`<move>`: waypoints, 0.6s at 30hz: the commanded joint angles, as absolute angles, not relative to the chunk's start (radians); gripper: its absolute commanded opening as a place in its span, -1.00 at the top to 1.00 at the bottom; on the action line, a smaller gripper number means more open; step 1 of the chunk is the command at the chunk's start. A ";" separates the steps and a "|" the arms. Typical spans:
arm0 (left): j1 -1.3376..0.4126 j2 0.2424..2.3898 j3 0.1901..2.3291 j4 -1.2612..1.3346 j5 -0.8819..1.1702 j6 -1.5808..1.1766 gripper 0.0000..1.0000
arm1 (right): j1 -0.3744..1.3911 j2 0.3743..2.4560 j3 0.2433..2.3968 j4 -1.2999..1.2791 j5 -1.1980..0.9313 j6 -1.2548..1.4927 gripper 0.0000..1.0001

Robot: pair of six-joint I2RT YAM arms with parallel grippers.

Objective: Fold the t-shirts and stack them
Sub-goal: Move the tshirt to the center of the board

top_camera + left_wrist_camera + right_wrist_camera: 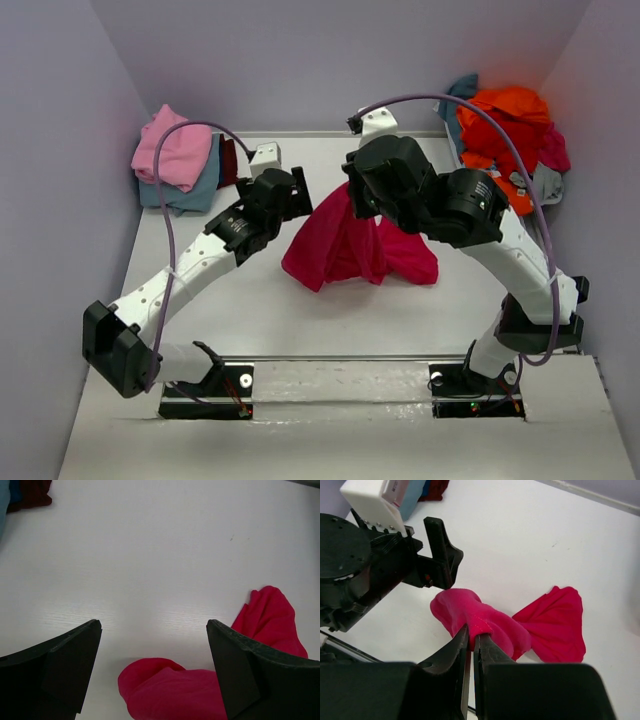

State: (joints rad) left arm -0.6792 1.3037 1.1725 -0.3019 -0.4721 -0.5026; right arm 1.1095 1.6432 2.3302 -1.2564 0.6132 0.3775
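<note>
Two arms meet over one garment at mid-table. Your right gripper (pixel 471 636) is clamped tight on a bunched fold of the magenta-red t-shirt (pixel 555 622), the cloth pinched between its narrow fingertips. From that pinch the shirt hangs as a raised peak, and its lower part spreads in loose folds on the white table (pixel 300 320). The right arm (pixel 520 250) rises from its base at the near right, bends at an elbow out to the right, and reaches inward with the wrist tipped down over the cloth.

Your left gripper (pixel 154 625) stands with its jaws spread wide and nothing between them. It hovers just left of the shirt's raised peak, with bare table and the shirt's edge below. The left arm (pixel 190 270) folds low at the near left, and its forearm runs diagonally toward the centre.

At the far left corner you see a pink tee (pixel 175 150) lying on a dusty blue tee (pixel 185 192), with a maroon tee (pixel 228 160) beside them. At the far right corner an orange tee (pixel 510 115) tops a loose heap.
</note>
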 commanded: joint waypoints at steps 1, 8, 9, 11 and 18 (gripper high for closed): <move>-0.681 1.217 1.181 -0.279 -0.534 -0.500 -0.98 | 1.121 1.701 2.449 -1.164 0.641 0.301 0.86; -0.681 1.157 1.166 -0.278 -0.558 -0.526 -0.98 | 1.131 1.723 2.360 -1.106 0.575 0.354 0.86; -0.681 1.151 1.173 -0.307 -0.586 -0.526 -0.98 | 1.140 1.700 2.306 -1.077 0.577 0.371 0.86; -0.692 1.120 1.190 -0.324 -0.627 -0.526 -0.98 | 1.182 1.639 2.278 -1.057 0.610 0.377 0.86; -0.703 1.022 1.207 -0.311 -0.692 -0.515 -0.98 | 1.282 1.621 2.258 -1.155 0.698 0.431 0.86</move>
